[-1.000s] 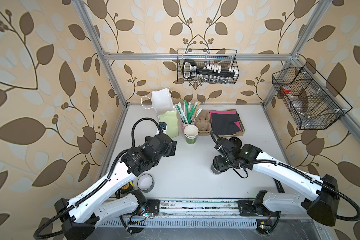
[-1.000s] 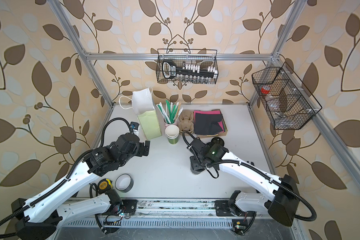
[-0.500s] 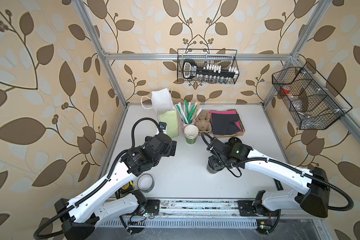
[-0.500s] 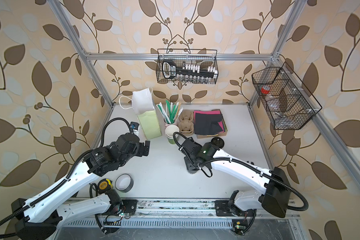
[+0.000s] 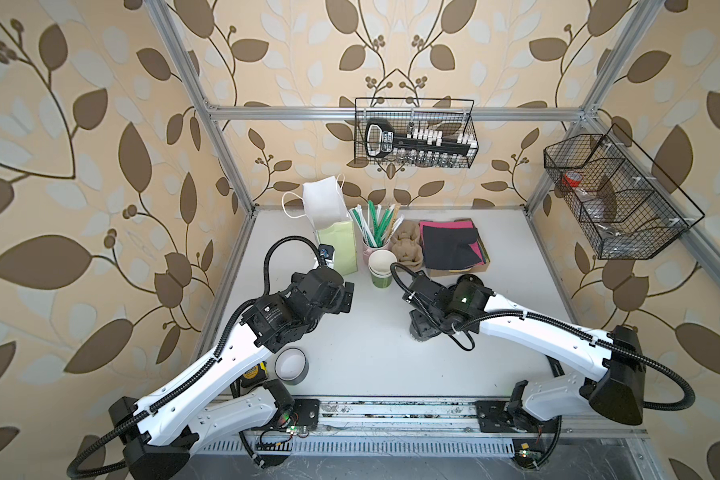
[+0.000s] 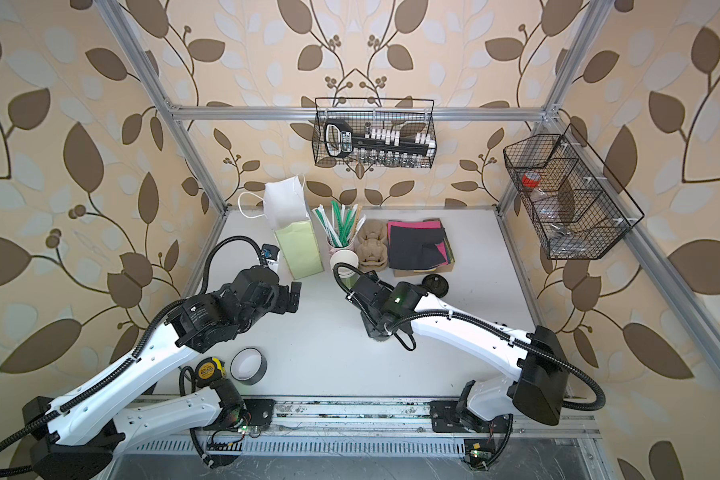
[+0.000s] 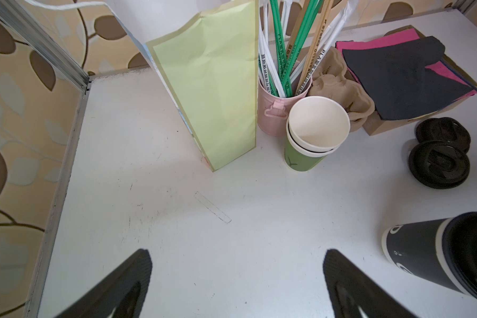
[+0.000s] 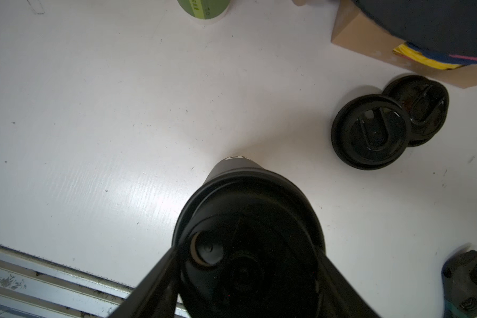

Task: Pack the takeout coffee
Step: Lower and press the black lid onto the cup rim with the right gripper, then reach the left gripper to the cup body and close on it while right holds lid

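Over the white bench (image 5: 371,365), our right jaws grasp the takeout coffee (image 8: 248,247) at its lid; our left jaws hang released, likely to steady the paper bag (image 7: 212,90).

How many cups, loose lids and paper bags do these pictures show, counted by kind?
takeout coffee, lidded: 1
green cups, stacked without lids: 2
loose black lids: 2
paper bag: 1
Total: 6

Takeout coffee (image 8: 245,209) in the right end effector (image 8: 248,256)
Its fingers (image 8: 154,283) press both sides; two overlapping black lids (image 8: 369,132) lie on the bench (image 8: 94,110) near a cardboard box (image 8: 364,38).
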